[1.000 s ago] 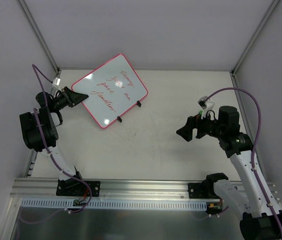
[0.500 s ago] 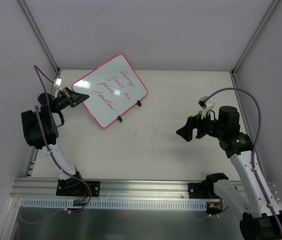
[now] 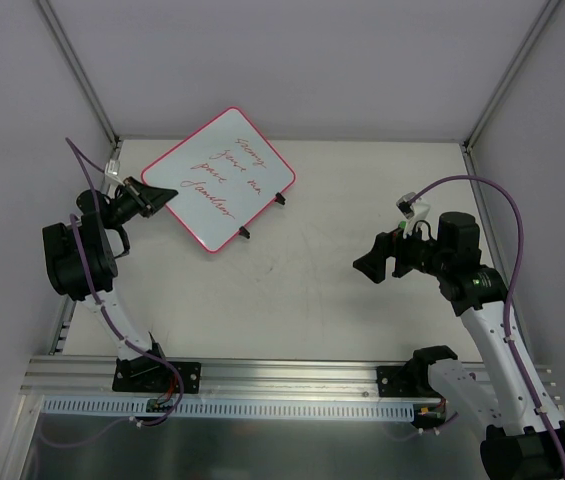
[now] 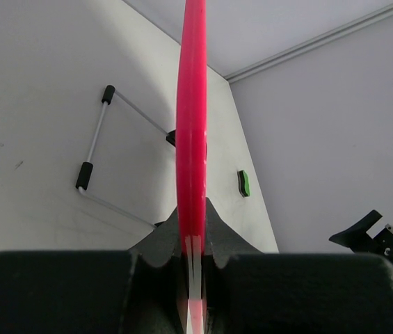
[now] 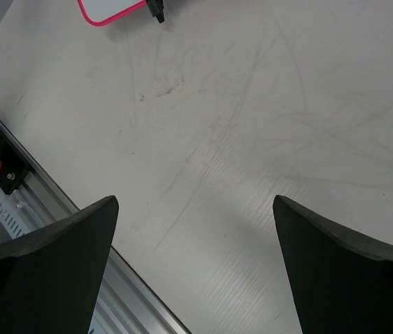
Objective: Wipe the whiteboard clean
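Left fingers (image 3: 154,196) are clamping the whiteboard (image 3: 224,180) by its rim, likely steadying it for wiping. Right fingers (image 3: 374,260), well right of the whiteboard, are gaping wide, empty.

The whiteboard (image 3: 190,163) is glossy white with a pink-red rim and lines of red handwriting (image 3: 230,176); its two clips (image 3: 244,233) are black. The left gripper (image 3: 165,196) and right gripper (image 3: 366,257) are black, trailing purple cables (image 3: 482,185). The desk (image 3: 342,200) is off-white with faint grey scuffs. The eraser block (image 4: 243,184) is green, with one black side.
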